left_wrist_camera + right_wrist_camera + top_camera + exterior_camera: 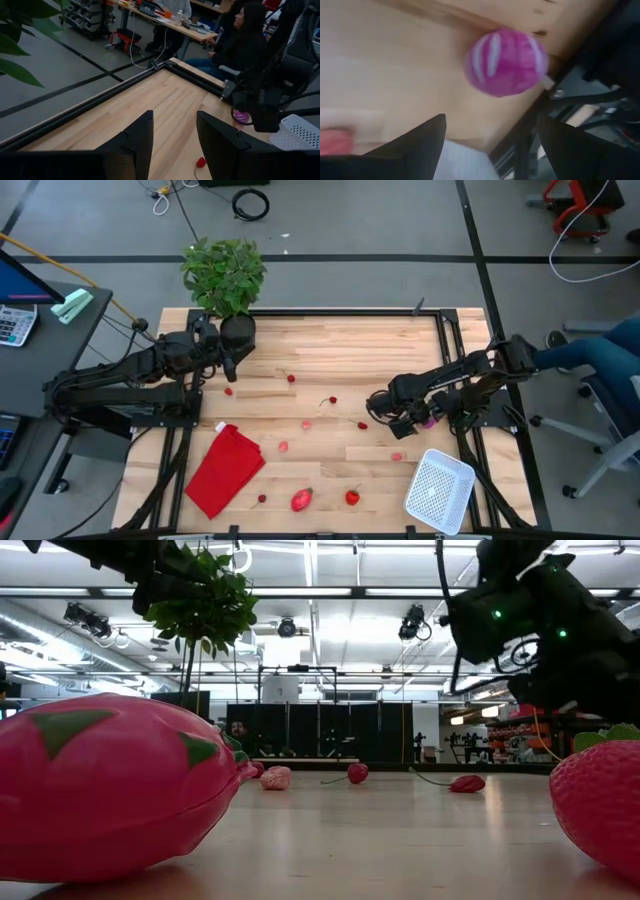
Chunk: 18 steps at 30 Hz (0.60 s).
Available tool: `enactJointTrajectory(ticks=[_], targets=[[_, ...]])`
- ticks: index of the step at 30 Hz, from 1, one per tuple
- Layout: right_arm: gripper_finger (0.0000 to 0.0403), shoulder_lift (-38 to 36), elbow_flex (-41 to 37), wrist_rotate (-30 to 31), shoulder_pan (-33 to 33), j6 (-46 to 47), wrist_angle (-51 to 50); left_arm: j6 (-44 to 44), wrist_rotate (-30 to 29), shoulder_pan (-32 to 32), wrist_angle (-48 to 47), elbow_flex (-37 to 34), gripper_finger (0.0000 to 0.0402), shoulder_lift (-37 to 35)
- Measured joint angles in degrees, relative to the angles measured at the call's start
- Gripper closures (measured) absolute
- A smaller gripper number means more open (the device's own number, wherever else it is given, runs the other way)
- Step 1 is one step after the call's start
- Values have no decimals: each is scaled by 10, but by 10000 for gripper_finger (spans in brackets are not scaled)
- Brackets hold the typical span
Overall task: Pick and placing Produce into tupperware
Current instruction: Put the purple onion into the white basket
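The purple ball [506,62], striped white, lies on the wooden table near its right edge; it also shows in the high view [428,421] and the left wrist view [242,117]. My right gripper [490,135] is open just above it, fingers apart and clear of it; in the high view it is at mid-right [412,418]. The white perforated tupperware [440,490] stands at the near right. Small red and pink produce [307,424] lies scattered over the middle. My left gripper [172,137] is open and empty, by the plant pot at the far left [230,362].
A red folded cloth [225,468] lies at the near left. A potted plant [228,280] stands at the far left edge. A pink toy fruit [301,499] and a strawberry [352,497] lie near the front edge. Dark frame rails [455,340] border the table. A person [240,37] sits beyond the right side.
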Motion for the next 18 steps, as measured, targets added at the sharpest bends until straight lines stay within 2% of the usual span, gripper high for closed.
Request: enactJointTrajectory(ticks=[6,11,18], targets=[[83,0,-22,29,0,-2,21,0,0,0,0,0,252,0],[81,0,-48,41,0,1,69,0,0,0,0,0,250,0],[82,0,-77,45,0,17,82,0,0,0,0,0,247,0]])
